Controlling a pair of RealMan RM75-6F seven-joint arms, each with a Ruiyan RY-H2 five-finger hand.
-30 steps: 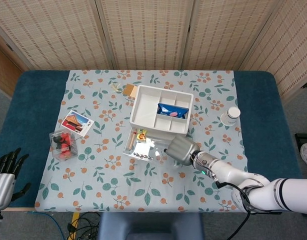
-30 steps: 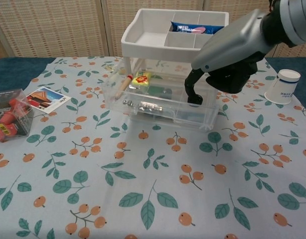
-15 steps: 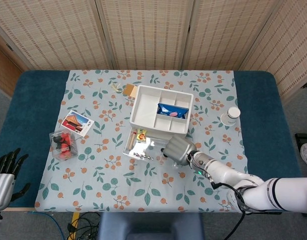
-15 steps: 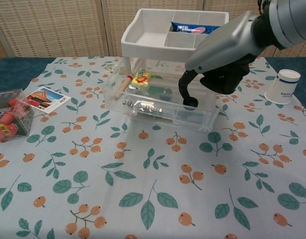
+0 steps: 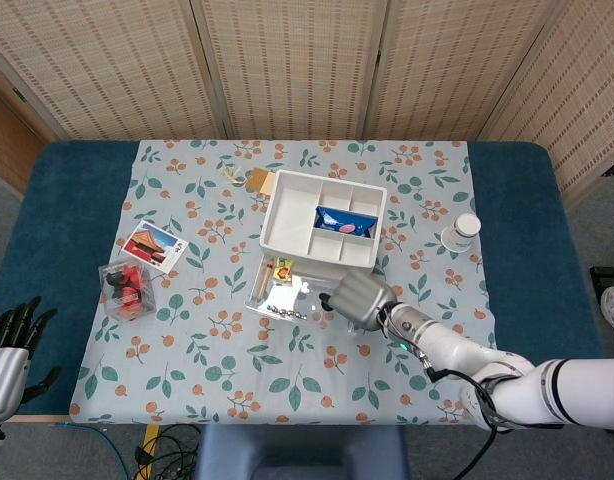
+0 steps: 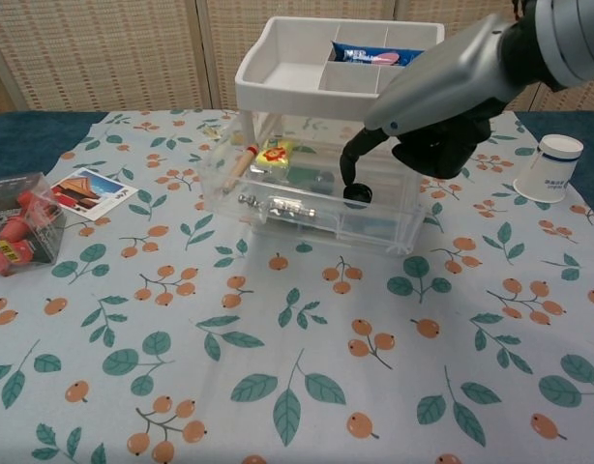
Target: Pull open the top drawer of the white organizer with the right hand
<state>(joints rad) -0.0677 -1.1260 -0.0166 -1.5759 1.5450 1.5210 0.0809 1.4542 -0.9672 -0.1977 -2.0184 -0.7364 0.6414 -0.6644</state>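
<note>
Drawer (image 6: 311, 208) stands pulled well out of the white organizer (image 6: 338, 72); right hand (image 6: 428, 121) hooks curled fingers (image 6: 353, 169) inside it, little pulling left.

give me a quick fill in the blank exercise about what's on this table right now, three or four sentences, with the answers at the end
The drawer pulled out of the white organizer is made of clear ____.
The right hand reaches one dark finger down into the ____.
The paper cup stands on the cloth to the ____ of the organizer in the chest view.
The blue packet lies in the organizer's ____ tray.

Answers: plastic; drawer; right; top
</note>
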